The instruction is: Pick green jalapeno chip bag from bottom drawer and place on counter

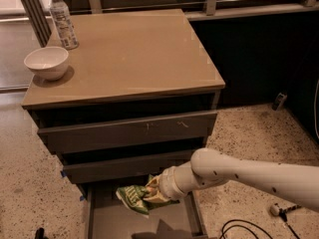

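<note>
The green jalapeno chip bag (132, 197) hangs crumpled in the air above the open bottom drawer (104, 223), just below the front of the middle drawer. My gripper (152, 192) is shut on the bag's right end, and the bag sticks out to its left. The white arm reaches in from the right. The tan counter (134, 54) is the top of the cabinet, well above the gripper.
A white bowl (46, 62) sits at the counter's left edge and a clear water bottle (62, 20) stands behind it. Two upper drawers (129, 133) stick out slightly above the bag. Black cables (249, 229) lie on the speckled floor at the right.
</note>
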Motion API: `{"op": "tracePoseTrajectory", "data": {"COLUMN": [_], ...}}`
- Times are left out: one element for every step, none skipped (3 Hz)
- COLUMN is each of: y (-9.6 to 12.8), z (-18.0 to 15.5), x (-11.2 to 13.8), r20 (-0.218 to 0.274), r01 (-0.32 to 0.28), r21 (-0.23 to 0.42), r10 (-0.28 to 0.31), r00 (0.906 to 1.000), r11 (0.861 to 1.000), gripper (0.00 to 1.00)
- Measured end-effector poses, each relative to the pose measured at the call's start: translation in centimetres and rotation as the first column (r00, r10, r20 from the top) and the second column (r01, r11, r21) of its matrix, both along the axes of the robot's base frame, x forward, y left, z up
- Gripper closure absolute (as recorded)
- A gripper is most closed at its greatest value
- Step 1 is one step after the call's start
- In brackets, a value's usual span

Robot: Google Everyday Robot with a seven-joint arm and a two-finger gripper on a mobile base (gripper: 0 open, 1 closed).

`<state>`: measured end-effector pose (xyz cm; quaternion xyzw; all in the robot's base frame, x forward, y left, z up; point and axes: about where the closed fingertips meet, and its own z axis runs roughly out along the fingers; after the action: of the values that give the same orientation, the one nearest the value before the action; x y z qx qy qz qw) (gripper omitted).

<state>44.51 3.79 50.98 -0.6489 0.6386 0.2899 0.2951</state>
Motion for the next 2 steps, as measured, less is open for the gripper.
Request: {"op": "tracePoseTrajectory", "data": {"y": [0.0,-0.8], "z": [0.0,3.5], "x": [0.0,1.1], "r20": [0.001,-0.029], "r01": [0.000,0.026], "r21": [0.000,0.031], "r10": [0.000,-0.025], "r00": [1.0000,0.9993], "r11": [1.000,0.999], "gripper": [1.00,1.00]}}
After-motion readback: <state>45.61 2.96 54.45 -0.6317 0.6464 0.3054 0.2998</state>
